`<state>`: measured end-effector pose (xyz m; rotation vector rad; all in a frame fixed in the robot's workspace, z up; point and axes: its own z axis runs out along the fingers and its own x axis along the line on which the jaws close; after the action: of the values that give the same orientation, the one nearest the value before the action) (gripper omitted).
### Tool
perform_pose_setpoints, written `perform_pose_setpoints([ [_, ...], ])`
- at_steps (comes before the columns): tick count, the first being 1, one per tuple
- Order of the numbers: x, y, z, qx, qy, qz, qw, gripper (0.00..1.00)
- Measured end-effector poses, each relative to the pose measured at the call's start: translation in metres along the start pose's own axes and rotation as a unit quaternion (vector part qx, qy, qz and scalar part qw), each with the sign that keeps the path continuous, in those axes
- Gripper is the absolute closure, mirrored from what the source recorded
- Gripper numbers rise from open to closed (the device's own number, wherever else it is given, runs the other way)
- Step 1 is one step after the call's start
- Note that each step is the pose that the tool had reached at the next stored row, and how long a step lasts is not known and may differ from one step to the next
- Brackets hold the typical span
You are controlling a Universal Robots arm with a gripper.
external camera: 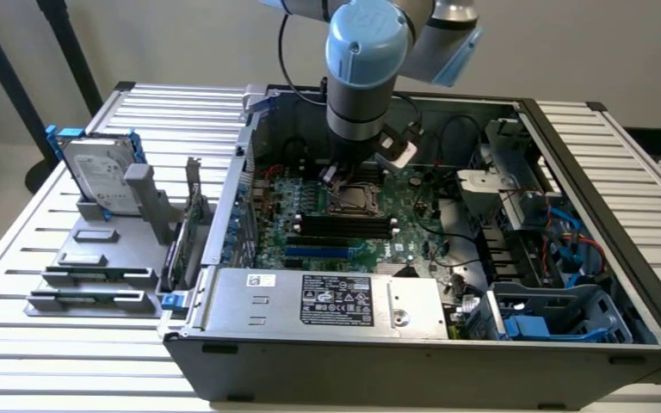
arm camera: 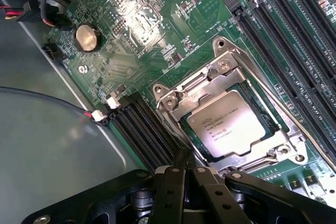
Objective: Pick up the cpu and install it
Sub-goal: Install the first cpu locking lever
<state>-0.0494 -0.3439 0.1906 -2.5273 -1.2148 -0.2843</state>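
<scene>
Exterior view: arm hangs over the open computer case (external camera: 606, 344), its wrist covering the gripper (external camera: 348, 172). Wrist view: gripper (arm camera: 185, 174) cut off at frame edge, fingers pressed together, clenched on nothing. The cpu (arm camera: 227, 123) lies flat in the metal socket frame (arm camera: 220, 72) on the green motherboard (arm camera: 131, 19); shiny silver-grey top, small print unreadable, pale rim.

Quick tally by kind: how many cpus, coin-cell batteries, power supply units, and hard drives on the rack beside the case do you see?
cpu: 1
coin-cell battery: 1
power supply unit: 1
hard drive: 1
Total: 4
</scene>
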Motion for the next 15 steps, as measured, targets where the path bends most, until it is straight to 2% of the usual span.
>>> perform_pose_setpoints([
  [15, 0.0003, -0.0005, -0.0025, 0.0020, -0.0022, 0.004, 1.0000, 0.89],
])
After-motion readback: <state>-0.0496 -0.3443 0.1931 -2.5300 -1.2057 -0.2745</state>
